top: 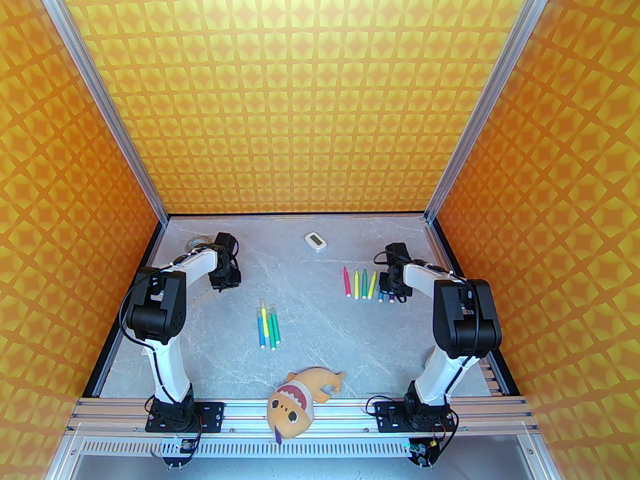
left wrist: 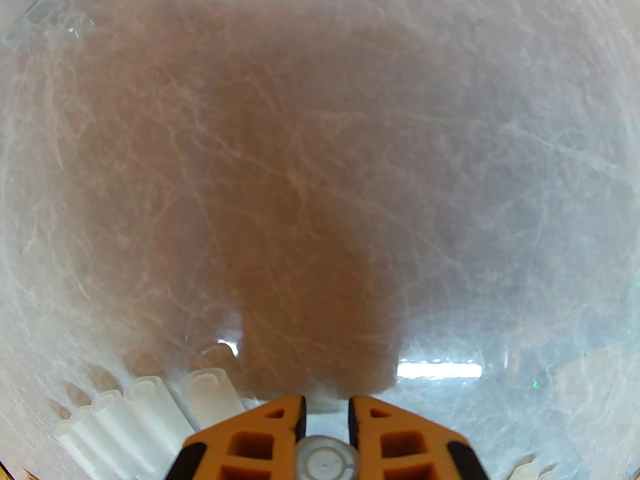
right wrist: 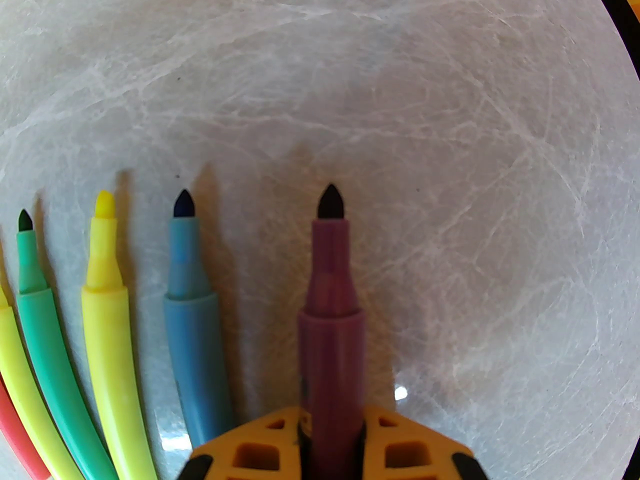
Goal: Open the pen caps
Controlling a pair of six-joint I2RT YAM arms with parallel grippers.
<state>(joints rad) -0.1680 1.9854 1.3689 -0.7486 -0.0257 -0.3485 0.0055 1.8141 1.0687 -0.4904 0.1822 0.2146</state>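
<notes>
My right gripper (right wrist: 330, 418) is shut on a purple pen (right wrist: 330, 288) that lies low over the table with its dark tip bare. Left of it lie uncapped blue (right wrist: 192, 328), yellow (right wrist: 107, 328) and green (right wrist: 45, 338) pens, part of the row of pens (top: 361, 284) beside my right gripper (top: 392, 290). My left gripper (left wrist: 326, 413) holds a pale round pen cap (left wrist: 325, 460) between its orange fingers. Several loose pen caps (left wrist: 140, 418) lie in a row to its left, seen from above as pen caps (top: 200, 302) by my left gripper (top: 224, 283). Several pens (top: 268, 325) at mid-table still wear caps.
A small white timer (top: 315, 241) sits at the back centre. A plush fish (top: 295, 403) lies on the front rail between the arm bases. A clear round object (top: 196, 242) sits at the back left corner. Patterned orange walls close the table in.
</notes>
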